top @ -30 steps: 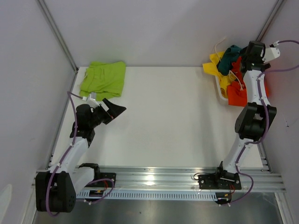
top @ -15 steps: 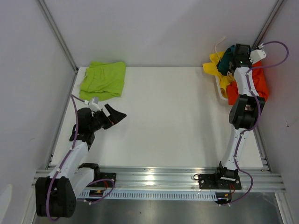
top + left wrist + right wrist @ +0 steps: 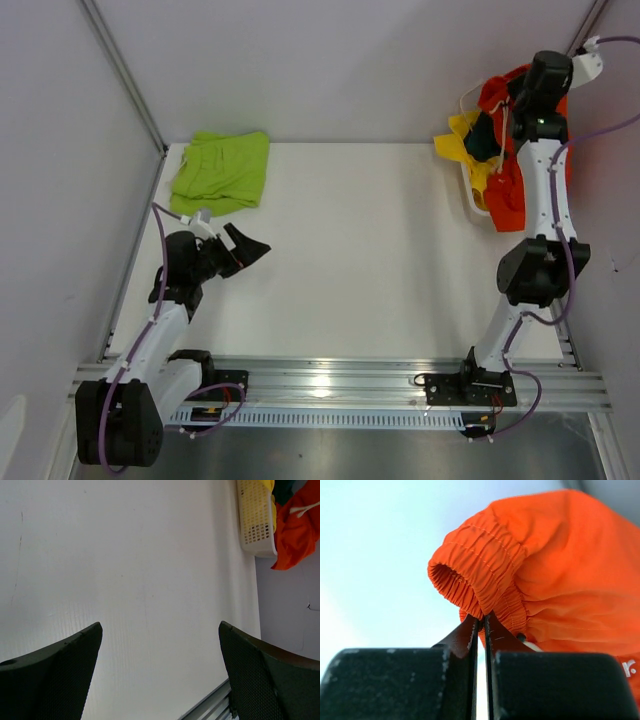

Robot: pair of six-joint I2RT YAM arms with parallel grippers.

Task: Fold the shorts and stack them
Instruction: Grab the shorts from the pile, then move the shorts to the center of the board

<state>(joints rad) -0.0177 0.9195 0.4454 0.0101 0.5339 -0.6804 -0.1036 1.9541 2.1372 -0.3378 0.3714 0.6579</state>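
Lime green shorts [image 3: 222, 172] lay flat at the far-left corner of the table [image 3: 380, 260], w/ the left gripper [image 3: 255, 242] hovering near them over bare tabletop, fingers spread wide, nothing in them. Over on the right, yellow shorts [image 3: 460, 140] & dark teal shorts [image 3: 487, 135] sat piled in the white basket [image 3: 255, 525]. The right gripper [image 3: 481, 625] was pinched tight on the waistband of the orange shorts [image 3: 518, 190], which hung up over the basket's far side.

left arm [image 3: 158, 318] low, left fingers [image 3: 50, 675] spread wide, right arm [image 3: 552, 190] extended high, right fingers [image 3: 457, 639] pinched together
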